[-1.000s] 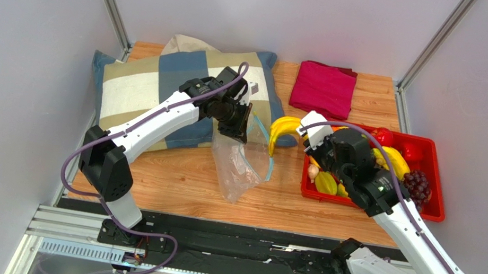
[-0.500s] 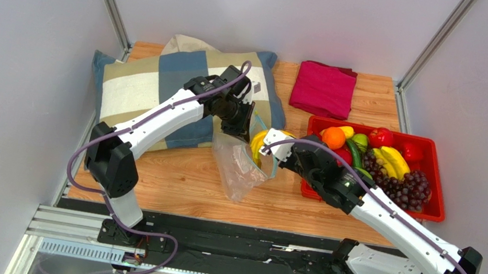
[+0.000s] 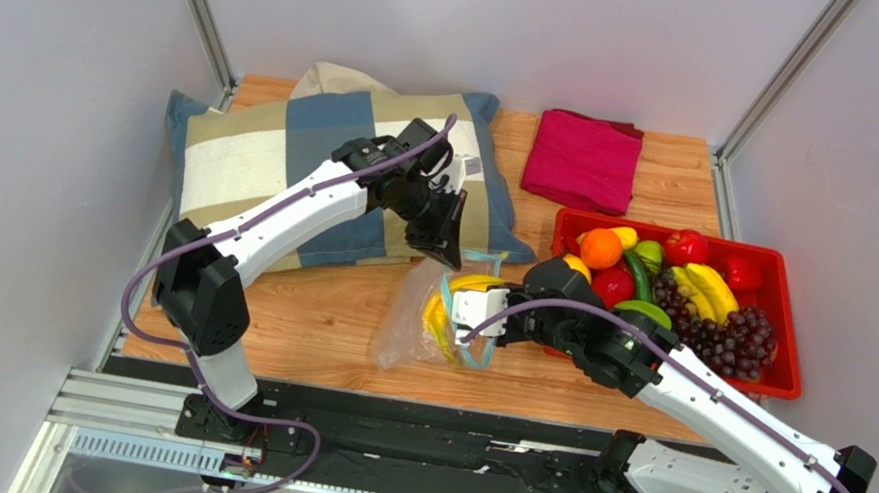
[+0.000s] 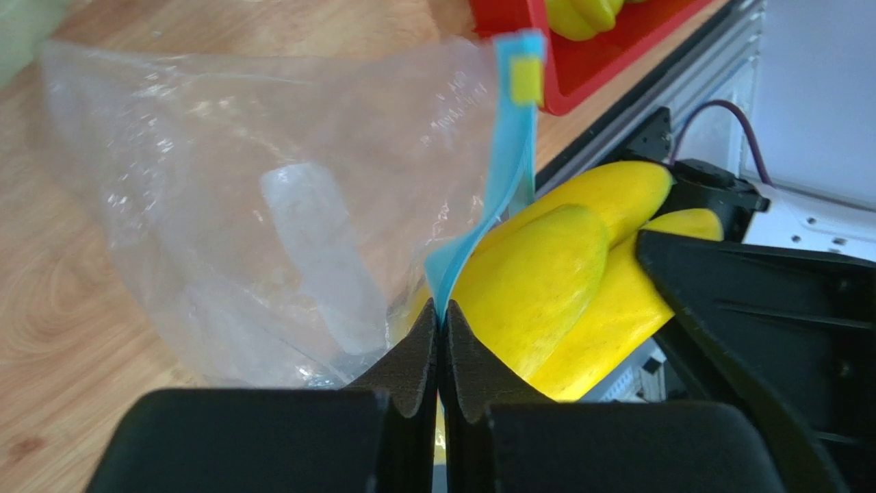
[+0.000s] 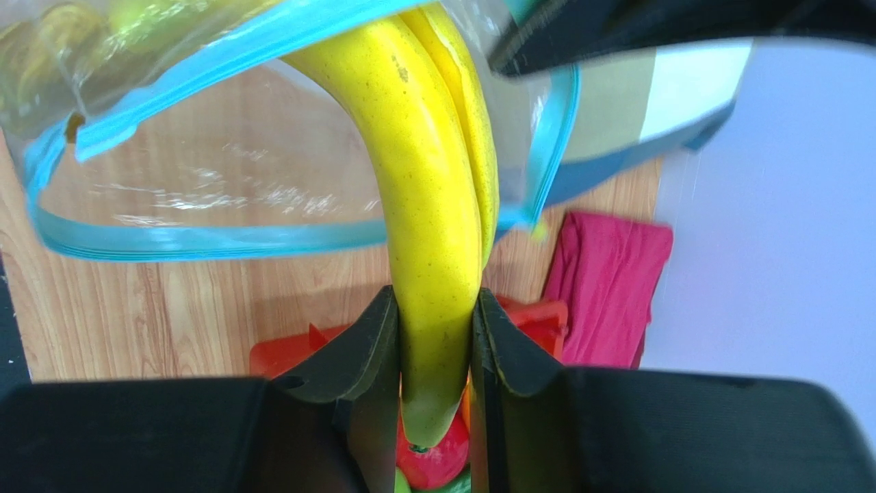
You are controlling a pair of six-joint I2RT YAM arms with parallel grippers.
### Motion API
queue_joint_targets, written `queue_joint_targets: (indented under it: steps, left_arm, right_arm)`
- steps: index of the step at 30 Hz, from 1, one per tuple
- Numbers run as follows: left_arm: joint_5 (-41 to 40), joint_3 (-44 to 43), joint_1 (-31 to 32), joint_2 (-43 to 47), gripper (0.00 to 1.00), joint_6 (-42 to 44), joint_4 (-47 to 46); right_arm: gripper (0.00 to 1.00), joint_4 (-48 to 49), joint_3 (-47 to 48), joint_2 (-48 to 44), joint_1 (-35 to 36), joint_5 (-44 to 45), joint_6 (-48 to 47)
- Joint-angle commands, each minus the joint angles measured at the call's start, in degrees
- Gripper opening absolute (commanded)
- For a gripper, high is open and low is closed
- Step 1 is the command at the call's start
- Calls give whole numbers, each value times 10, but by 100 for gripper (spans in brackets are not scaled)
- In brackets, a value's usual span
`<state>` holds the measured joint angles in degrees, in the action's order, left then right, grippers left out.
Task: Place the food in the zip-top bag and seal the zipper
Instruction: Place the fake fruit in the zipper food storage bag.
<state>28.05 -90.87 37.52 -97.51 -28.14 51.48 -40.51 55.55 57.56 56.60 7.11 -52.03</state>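
The clear zip-top bag [image 3: 406,323] is held up over the wood with its mouth facing right. My left gripper [image 3: 441,248] [image 4: 442,327] is shut on the teal zipper [image 4: 506,175] at the upper lip and holds the mouth apart. A yellow banana bunch [image 3: 449,310] [image 5: 432,175] is pinched near its free tips by my right gripper [image 3: 475,317] [image 5: 436,331]. The bunch's far end passes through the zipper loop [image 5: 206,241] into the bag [image 5: 195,169]. In the left wrist view the banana bunch [image 4: 555,282] presses against the strip. The other food [image 3: 684,294] is piled in the red tray.
The red tray [image 3: 782,385] sits at the right, just behind my right forearm. A patchwork pillow [image 3: 276,159] lies at the back left under my left arm. A folded red cloth [image 3: 582,160] rests at the back. The table's front edge is close below the bag.
My right arm swung left from the tray with the banana bunch and pushed it into the bag's mouth. The bag was pushed left and filled out, and the left gripper shifted slightly right.
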Motion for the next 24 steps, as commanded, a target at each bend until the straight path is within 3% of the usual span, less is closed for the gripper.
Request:
queue_joint_targets:
  steps: [1,8,18,24]
  left_arm:
    - [81,9,2,21,0,9,-46]
    - [113,40,1,50,0,10,-86]
    - [148,82,1,51,0,-17,-115]
    - [170,99,0,48,0,-14,-135]
  right_arm:
    - [0,20,4,-25,8,-124,-60]
    - [0,47,-50,-64,8,-220,-131]
    - [0,-84,80,55,8,-249,-135]
    - [0,-127,97,51,32,-230,-247]
